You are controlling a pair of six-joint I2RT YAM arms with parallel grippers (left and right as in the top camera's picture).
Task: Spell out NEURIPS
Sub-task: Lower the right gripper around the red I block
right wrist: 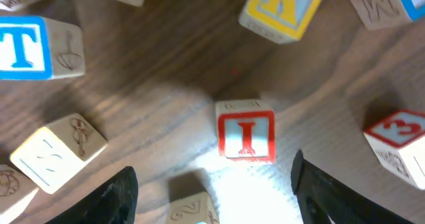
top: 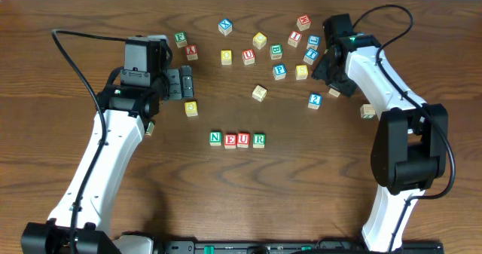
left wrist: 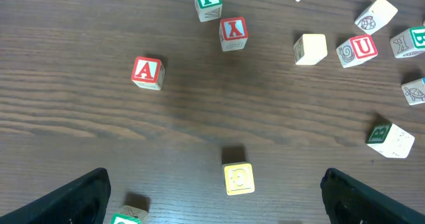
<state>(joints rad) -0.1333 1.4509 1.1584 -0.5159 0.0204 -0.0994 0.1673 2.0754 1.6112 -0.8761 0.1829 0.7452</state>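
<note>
Four blocks reading N [top: 215,138], E [top: 230,140], U [top: 243,139], R [top: 258,139] stand in a row at the table's middle front. A red I block [top: 294,38] sits in the loose cluster at the back right. In the right wrist view the I block [right wrist: 246,137] lies just ahead of and between the fingers of my open, empty right gripper [right wrist: 216,201], not touching them. My right gripper [top: 325,60] hovers by that cluster. My left gripper [top: 184,82] is open and empty over a yellow block [left wrist: 238,179]. A blue P block [top: 279,71] lies in the cluster.
Loose blocks surround the I: blue T [right wrist: 23,48], yellow K [right wrist: 282,8], a red block [right wrist: 398,134]. The left wrist view shows red A [left wrist: 147,72], green F [left wrist: 208,2], red U [left wrist: 358,50] and green B [left wrist: 388,137]. A yellow block [top: 191,108] lies near the left gripper.
</note>
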